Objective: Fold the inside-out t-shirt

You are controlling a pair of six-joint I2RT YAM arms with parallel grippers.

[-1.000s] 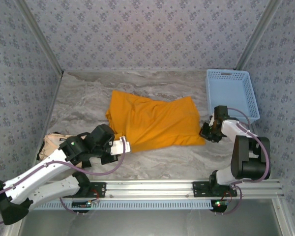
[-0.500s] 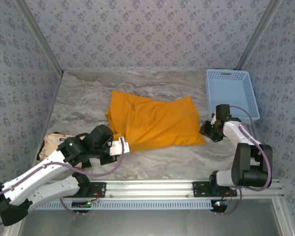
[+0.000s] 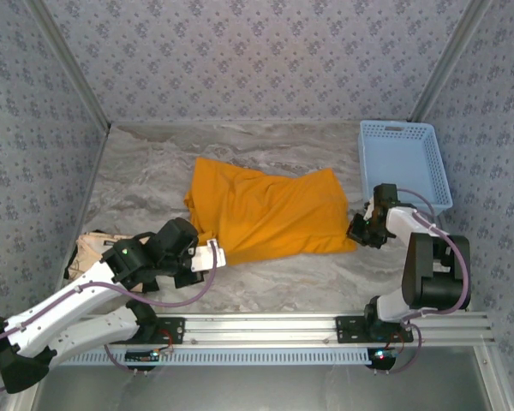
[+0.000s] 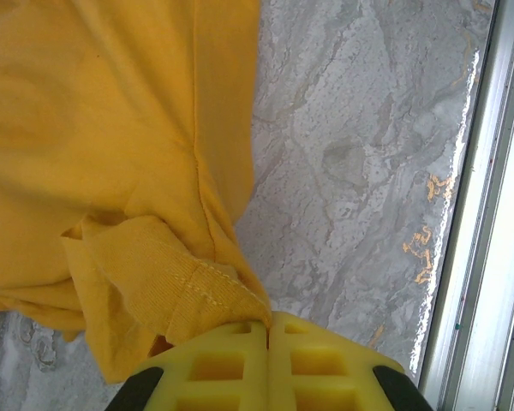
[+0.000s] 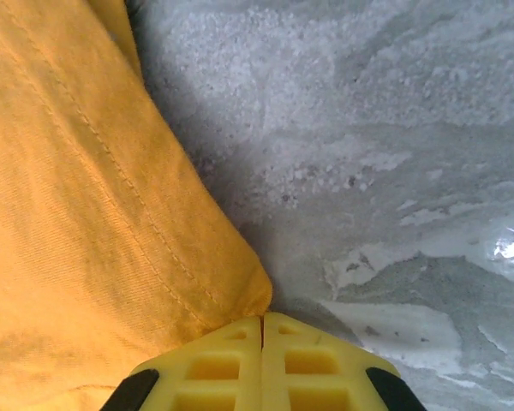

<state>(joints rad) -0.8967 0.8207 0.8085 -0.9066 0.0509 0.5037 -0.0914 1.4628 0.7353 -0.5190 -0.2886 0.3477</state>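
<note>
From above, the left tool [image 3: 216, 254] covers the near left corner of the inside-out t-shirt [image 3: 270, 214]. The left arm hides most of a beige cloth [image 3: 87, 247] behind that tool, so its pattern cannot be made out. In both wrist views the yellow fingers are cut off by the bottom edge and only their tips show.

The left tool [image 4: 268, 324] has its fingers pressed together on a bunched, stitched hem. The fabric runs right into the seam between the fingers, then spreads ahead and to the left of them. Bare grey desk [image 4: 360, 171] lies ahead and to the right.

The right tool [image 5: 263, 318] is likewise pinched together on a hemmed corner of the shirt. How much cloth sits between its fingers is hard to tell. The orange-yellow cloth fans out ahead and to its left.

In the top view the shirt lies flat and rumpled between the two tools, with the right tool [image 3: 357, 229] at its near right corner. A blue basket [image 3: 405, 163] stands just beyond that tool.
</note>
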